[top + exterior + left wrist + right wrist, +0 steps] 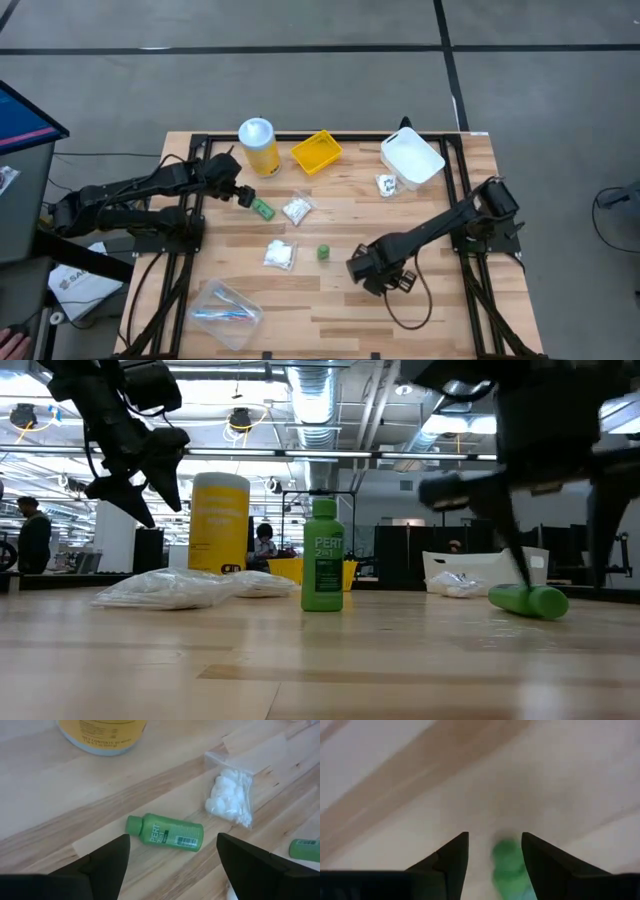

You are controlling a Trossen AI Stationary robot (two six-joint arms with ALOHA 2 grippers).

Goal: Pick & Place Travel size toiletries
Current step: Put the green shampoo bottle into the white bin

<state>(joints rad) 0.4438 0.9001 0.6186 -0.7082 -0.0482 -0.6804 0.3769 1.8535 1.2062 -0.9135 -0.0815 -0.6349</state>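
Green bottle is lying on its side near the yellow jar, and the left gripper is hovering open-fingered above it; next it needs lowering and closing. The right gripper is also spread, low mid-table.

Worktop: pale wood planks, smooth matt grain. Lying green bottle: glossy plastic, printed label. Packet beside it: clear crinkled film, fluffy white contents. Left pincer fingers: matt black plastic.
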